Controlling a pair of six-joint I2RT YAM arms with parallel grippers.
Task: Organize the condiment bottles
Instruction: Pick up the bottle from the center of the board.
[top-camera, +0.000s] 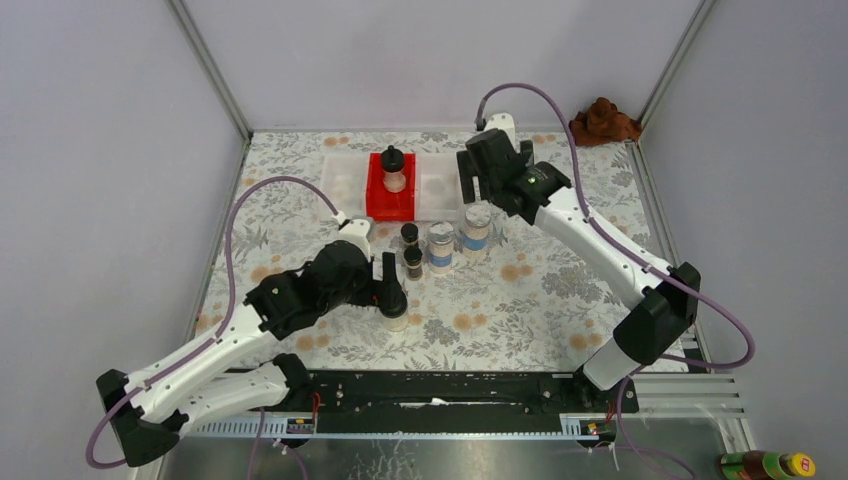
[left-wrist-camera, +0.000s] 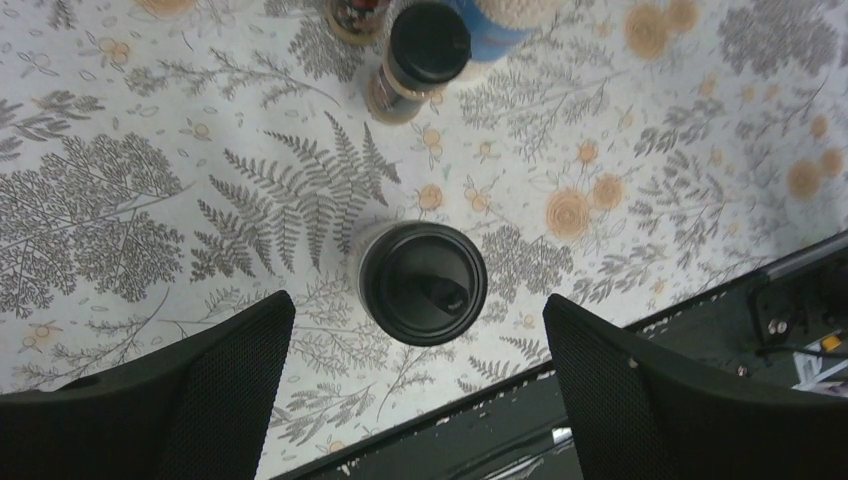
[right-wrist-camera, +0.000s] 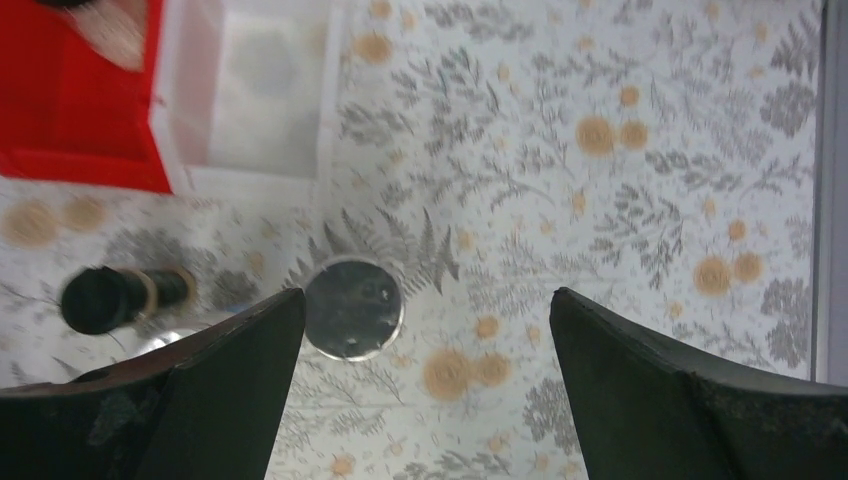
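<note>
Six small jars are on the flowered desk (top-camera: 530, 310). One clear jar with a black domed cap (top-camera: 394, 170) sits in the red tray (top-camera: 378, 200) at the far middle. Its twin (left-wrist-camera: 422, 283) stands nearer, under the wide-spread left fingers (left-wrist-camera: 225, 385). Between them stand two slim dark-brown jars (top-camera: 409, 236) and, just to their right, two silver-lidded, blue-labelled jars (top-camera: 441, 247). The right fingers (right-wrist-camera: 680, 400), also wide, hang over the rightmost silver lid (right-wrist-camera: 353, 307).
</note>
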